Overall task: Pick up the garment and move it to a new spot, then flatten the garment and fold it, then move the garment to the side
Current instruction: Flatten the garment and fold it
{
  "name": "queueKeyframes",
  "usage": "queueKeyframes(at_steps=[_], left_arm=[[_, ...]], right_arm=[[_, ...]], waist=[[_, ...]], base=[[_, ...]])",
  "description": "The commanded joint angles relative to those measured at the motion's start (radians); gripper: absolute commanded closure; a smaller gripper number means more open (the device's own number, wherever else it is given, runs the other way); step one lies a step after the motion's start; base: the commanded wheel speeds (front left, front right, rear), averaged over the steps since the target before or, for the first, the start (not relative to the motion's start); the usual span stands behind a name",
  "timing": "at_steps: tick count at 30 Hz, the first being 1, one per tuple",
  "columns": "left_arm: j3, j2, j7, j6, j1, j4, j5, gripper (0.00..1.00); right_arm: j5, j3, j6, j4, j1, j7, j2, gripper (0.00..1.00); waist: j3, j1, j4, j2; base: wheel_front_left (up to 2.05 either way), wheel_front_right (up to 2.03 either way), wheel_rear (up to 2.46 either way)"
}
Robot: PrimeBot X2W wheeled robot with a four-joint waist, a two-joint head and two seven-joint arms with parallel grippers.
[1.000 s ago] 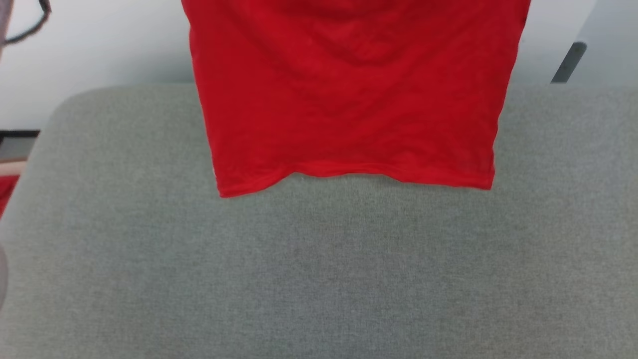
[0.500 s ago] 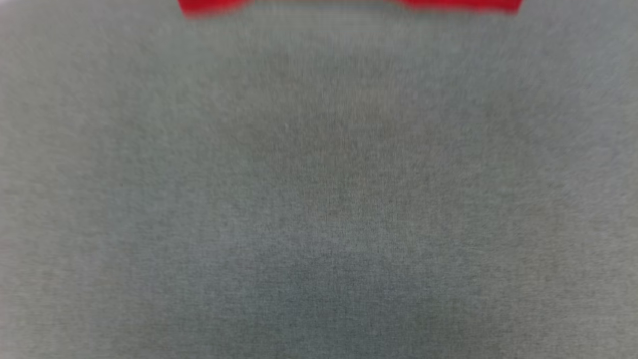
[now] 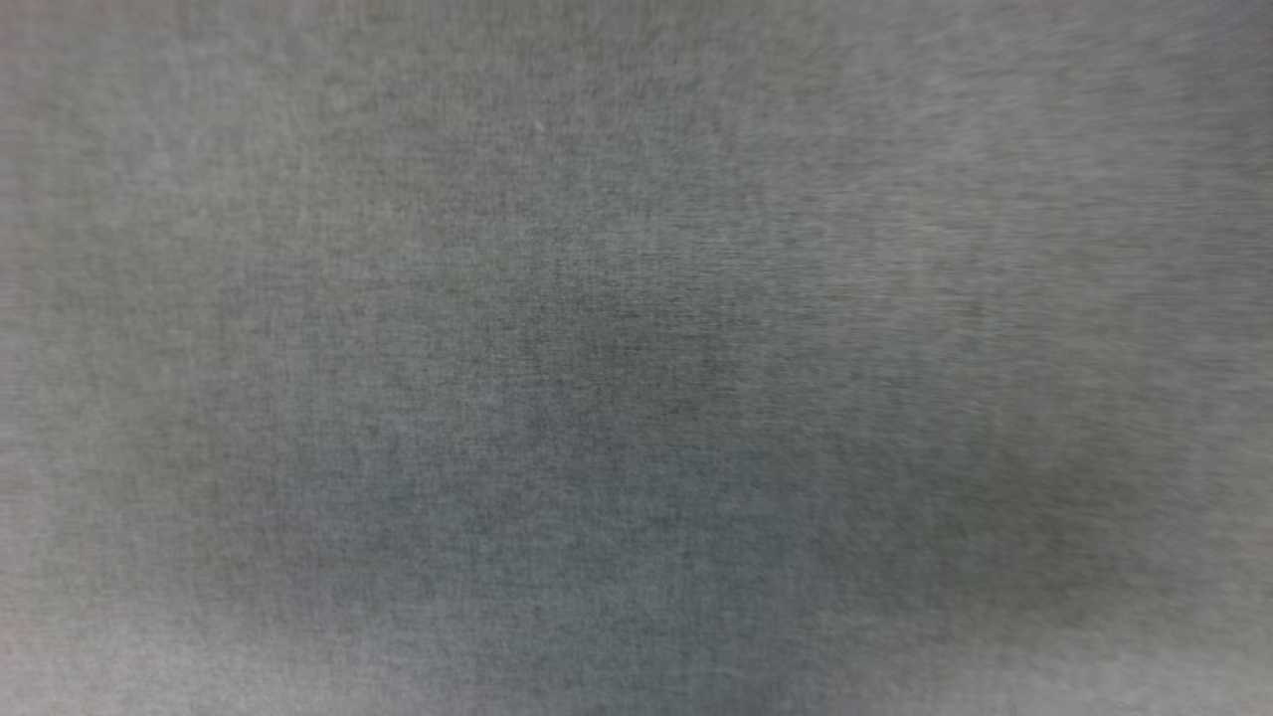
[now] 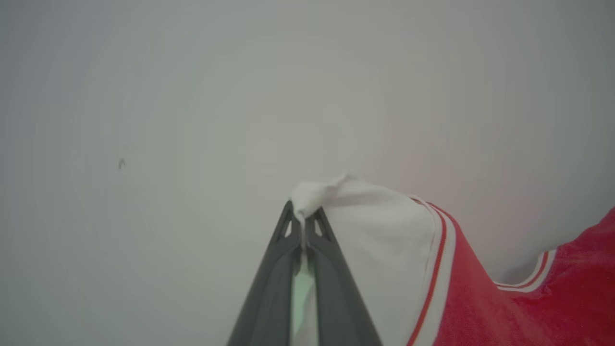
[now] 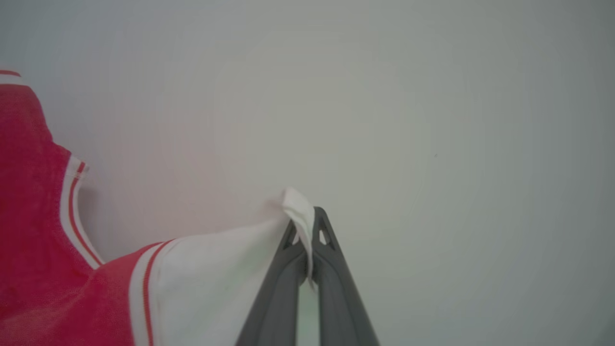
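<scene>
The garment (image 4: 461,288) is a red jersey with white sleeves and red-and-white striped trim. In the left wrist view my left gripper (image 4: 302,216) is shut on the tip of one white sleeve, and the cloth drapes off to the right. In the right wrist view my right gripper (image 5: 305,218) is shut on the other white sleeve of the garment (image 5: 206,283), whose red body and striped collar hang to the left. Both grippers point toward a plain pale wall.
The head view looks close down on a grey fabric surface (image 3: 636,358), blurred, with a darker shadow patch low in the middle. A pale wall (image 4: 240,96) stands behind both grippers.
The head camera has swung downward: the red garment's hem, the wall and the grey surface's far edge slid out the top of the head view.
</scene>
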Motion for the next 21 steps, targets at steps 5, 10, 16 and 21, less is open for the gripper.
queueKeyframes(at_steps=[5, 10, 16, 21], left_arm=[[0.069, -0.018, -0.001, -0.002, 0.131, -0.021, 0.049, 1.00], [0.101, -0.050, -0.001, -0.050, 0.239, 0.010, 0.058, 1.00], [0.082, -0.068, 0.003, -0.118, 0.381, 0.074, 0.036, 1.00], [0.050, -0.054, 0.018, -0.142, 0.545, 0.070, 0.007, 1.00]], right_arm=[[0.003, 0.013, -0.001, 0.040, 0.074, 0.000, 0.009, 1.00], [0.049, 0.053, -0.001, 0.080, 0.125, -0.001, 0.003, 1.00], [0.203, 0.151, -0.001, 0.069, 0.255, 0.000, -0.053, 1.00], [0.370, 0.264, -0.001, -0.035, 0.458, -0.001, -0.152, 1.00]], waist=[[0.086, 0.0000, 0.080, 0.0000], [0.007, 0.0000, 0.105, 0.0000], [-0.138, 0.0000, 0.119, 0.0000], [-0.283, 0.0000, 0.121, 0.0000]], base=[[0.00, 0.00, 0.00], [0.00, 0.00, 0.00], [0.00, 0.00, 0.00], [0.00, 0.00, 0.00]])
